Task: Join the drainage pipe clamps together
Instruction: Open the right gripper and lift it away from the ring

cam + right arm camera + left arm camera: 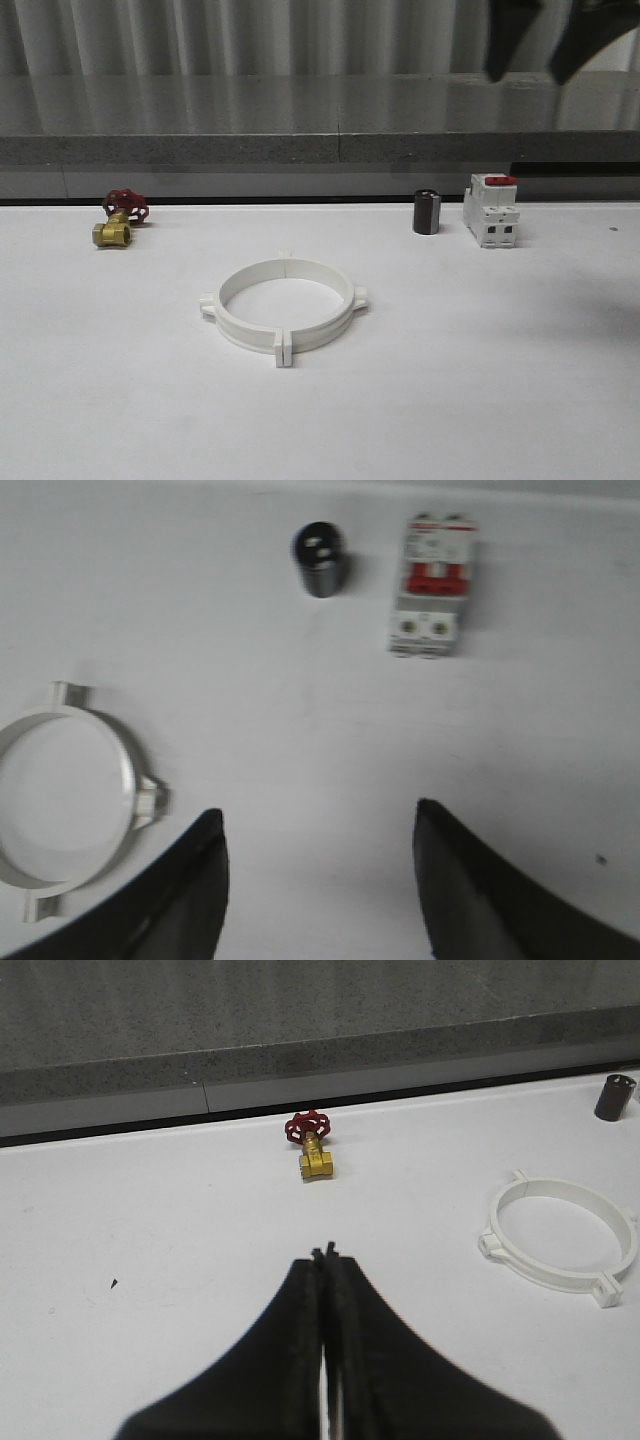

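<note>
The two drainage pipe clamps (248,339) lie on the white table (480,380) as one closed white ring, end flanges meeting at the near and far sides. The ring (545,1273) is off to the right of my left gripper (325,1253), which is shut with nothing between its fingers and hovers over bare table. My right gripper (318,818) is open and empty above the table, with the ring (126,780) beside its left finger. In the front view, the right gripper (527,78) hangs high at the far right.
A brass valve with a red handwheel (118,222) lies at the back left. A small black cylinder (427,212) and a white breaker with a red top (490,210) stand at the back right. A grey ledge (300,150) runs along the table's far edge.
</note>
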You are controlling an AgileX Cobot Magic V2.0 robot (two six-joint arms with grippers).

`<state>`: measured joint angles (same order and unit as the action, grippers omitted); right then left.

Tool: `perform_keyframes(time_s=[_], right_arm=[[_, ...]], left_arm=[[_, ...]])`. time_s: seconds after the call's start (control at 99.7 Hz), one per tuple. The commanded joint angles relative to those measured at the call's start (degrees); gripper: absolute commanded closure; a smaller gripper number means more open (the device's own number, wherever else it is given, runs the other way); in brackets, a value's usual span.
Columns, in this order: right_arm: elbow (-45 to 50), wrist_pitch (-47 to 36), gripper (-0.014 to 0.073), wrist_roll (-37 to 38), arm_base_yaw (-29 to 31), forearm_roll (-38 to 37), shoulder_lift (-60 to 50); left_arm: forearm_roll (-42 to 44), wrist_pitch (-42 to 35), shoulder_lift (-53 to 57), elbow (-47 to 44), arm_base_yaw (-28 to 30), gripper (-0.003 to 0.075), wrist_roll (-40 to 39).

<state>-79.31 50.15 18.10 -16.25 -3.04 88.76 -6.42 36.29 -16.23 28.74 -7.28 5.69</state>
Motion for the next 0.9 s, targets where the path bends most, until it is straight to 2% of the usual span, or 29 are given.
perform_keyframes(time_s=[0.0, 0.181, 0.351, 0.421, 0.562, 0.783, 0.893], right_arm=[[4.70, -4.85, 0.0167, -1.88, 4.16, -0.52, -9.33], [18.01, -6.11, 0.0167, -4.85, 10.17, -0.77, -23.37], [28.33, -6.36, 0.0169, -5.70, 10.97, -0.99, -34.73], [31.93, -6.36, 0.0196, -5.70, 10.97, -0.99, -38.90], [37.88, -6.36, 0.0356, -5.70, 10.97, -1.00, -46.47], [43.29, -8.45, 0.0712, -5.70, 10.97, -1.35, -55.99], [43.72, -9.18, 0.0712, -5.70, 10.97, -1.44, -58.26]], left_arm=[[-0.60, -4.20, -0.46, 1.49, 0.19, 0.0740, 0.06], [-0.60, -4.20, -0.46, 1.49, 0.19, 0.0740, 0.06], [-0.60, -4.20, -0.46, 1.49, 0.19, 0.0740, 0.06], [-0.60, -4.20, -0.46, 1.49, 0.19, 0.0740, 0.06], [-0.60, -4.20, -0.46, 1.49, 0.19, 0.0740, 0.06], [-0.60, -4.28, -0.46, 1.49, 0.19, 0.0740, 0.06], [-0.60, -4.28, -0.46, 1.49, 0.19, 0.0740, 0.06]])
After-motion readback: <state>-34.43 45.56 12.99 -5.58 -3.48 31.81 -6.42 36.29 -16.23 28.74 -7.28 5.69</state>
